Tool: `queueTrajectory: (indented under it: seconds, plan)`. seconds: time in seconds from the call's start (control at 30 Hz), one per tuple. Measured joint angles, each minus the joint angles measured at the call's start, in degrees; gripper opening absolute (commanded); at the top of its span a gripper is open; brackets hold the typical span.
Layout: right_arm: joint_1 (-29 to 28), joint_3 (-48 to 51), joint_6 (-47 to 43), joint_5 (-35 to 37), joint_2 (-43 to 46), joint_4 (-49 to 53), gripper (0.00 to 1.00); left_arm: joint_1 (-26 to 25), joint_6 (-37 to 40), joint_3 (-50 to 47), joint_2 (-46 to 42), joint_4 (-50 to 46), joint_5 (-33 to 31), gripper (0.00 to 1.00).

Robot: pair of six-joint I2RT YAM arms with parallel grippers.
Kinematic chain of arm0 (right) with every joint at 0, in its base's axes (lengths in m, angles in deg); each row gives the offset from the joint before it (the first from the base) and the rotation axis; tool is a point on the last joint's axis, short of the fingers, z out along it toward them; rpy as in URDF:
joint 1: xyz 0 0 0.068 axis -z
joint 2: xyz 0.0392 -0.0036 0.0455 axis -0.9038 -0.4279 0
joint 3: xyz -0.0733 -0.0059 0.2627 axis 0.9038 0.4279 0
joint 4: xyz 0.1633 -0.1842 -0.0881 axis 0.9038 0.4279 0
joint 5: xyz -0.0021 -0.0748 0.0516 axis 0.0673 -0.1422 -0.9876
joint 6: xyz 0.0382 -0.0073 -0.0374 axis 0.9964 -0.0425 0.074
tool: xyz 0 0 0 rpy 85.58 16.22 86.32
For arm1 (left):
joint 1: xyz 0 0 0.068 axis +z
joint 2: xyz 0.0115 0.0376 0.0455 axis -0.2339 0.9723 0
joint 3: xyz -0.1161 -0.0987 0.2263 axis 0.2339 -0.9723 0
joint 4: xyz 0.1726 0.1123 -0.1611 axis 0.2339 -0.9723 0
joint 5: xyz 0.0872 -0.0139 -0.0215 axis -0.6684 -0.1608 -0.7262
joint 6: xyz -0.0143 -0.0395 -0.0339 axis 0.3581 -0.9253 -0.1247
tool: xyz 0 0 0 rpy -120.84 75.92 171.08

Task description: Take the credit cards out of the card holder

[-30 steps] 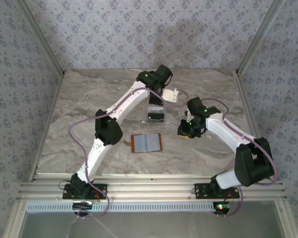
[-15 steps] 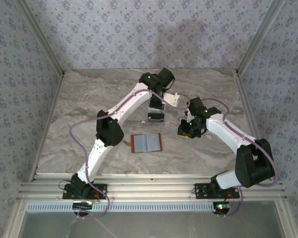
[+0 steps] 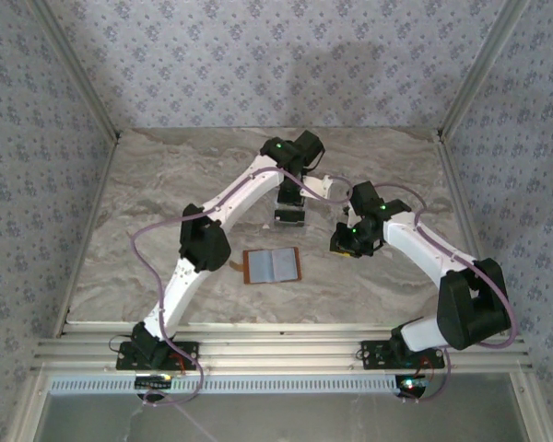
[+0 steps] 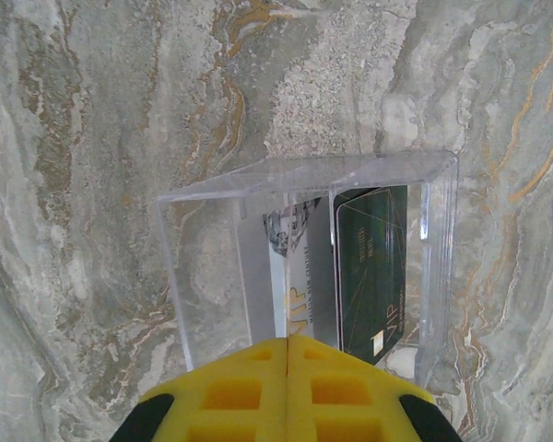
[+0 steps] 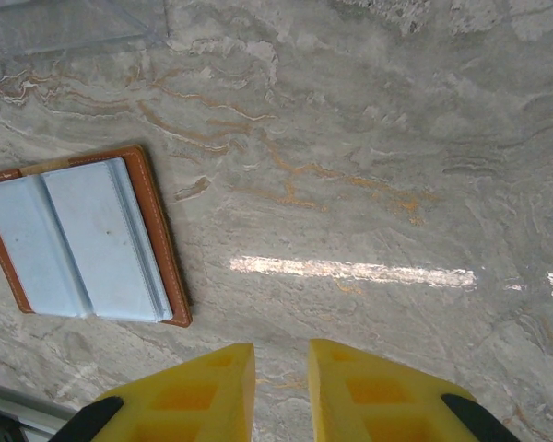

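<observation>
The left pincer is clenched, its two yellow fingers pressed flat together at the bottom centre of the left wrist view, with a thin card held edge-on between them. Just above it in that frame stands a clear plastic box on the marble table, and inside it lie two credit cards side by side: a whitish card on the left and a dark card on the right, both in the right half of the box. The right pincer sits at the bottom centre of its own wrist view, its fingers parted by a narrow gap and gripping nothing, with bare marble under it. To its upper left, at the left edge of that frame, the card holder lies opened flat, grey-blue pockets up inside a brown leather border. In the overhead view the holder lies at the middle of the table, below the box and apart from both pincers.
</observation>
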Motion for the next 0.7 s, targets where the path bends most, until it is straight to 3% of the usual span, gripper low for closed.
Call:
queueTrajectory:
  seconds: [0.23,0.47,0.7]
  plan:
    - [0.0,0.7,0.1,0.0,0.0,0.0,0.24,0.1,-0.6,0.0,2.0,0.4,0.0,0.00]
    - [0.0,0.7,0.1,0.0,0.0,0.0,0.24,0.4,-3.0,2.3,4.0,0.9,-0.7,0.27]
    - [-0.2,0.7,0.2,0.0,0.0,-0.5,0.25,0.8,-4.0,4.6,5.0,2.2,-1.2,0.31]
